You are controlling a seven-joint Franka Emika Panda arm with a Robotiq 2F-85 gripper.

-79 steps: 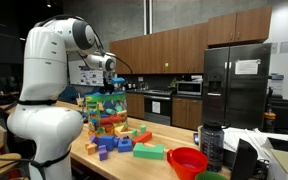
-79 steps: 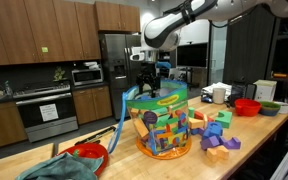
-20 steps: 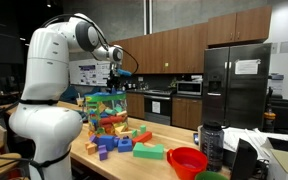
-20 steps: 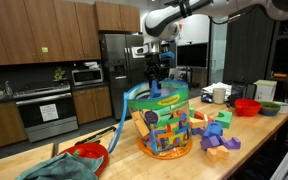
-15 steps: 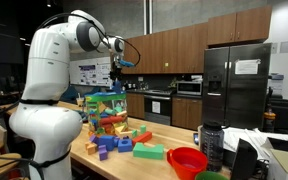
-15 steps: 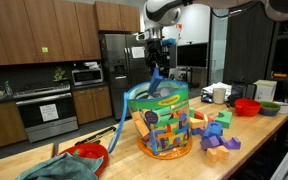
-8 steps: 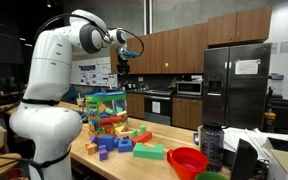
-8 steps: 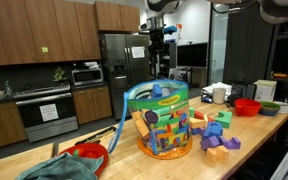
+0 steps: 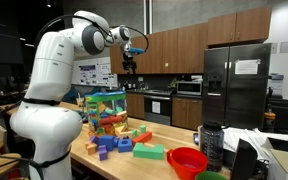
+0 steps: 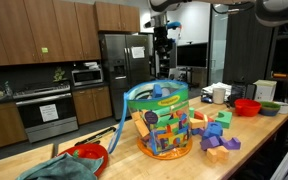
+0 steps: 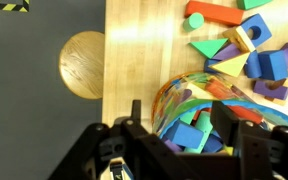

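Observation:
A clear, colour-striped basket (image 9: pixel 106 108) full of foam blocks stands on the wooden table (image 9: pixel 154 165); it also shows in an exterior view (image 10: pixel 162 120) and in the wrist view (image 11: pixel 189 95). My gripper (image 9: pixel 130 64) hangs high above it, fingers pointing down, well clear of the rim, and shows in an exterior view (image 10: pixel 164 60) too. In the wrist view the gripper (image 11: pixel 179 112) stands open, and I see nothing between its dark fingers (image 11: pixel 134 110), only the blocks in the basket far below.
Loose blocks (image 9: pixel 119 143) lie beside the basket, also seen in the wrist view as loose blocks (image 11: pixel 239 45). A green block (image 9: pixel 149 151), a red bowl (image 9: pixel 188 160) and a black bottle (image 9: pixel 212 145) stand further along. A round wooden stool (image 11: pixel 82 64) stands off the table's edge.
The arm has lifted the gripper from just over the basket's rim to high above it. The jaws look slightly narrower than before.

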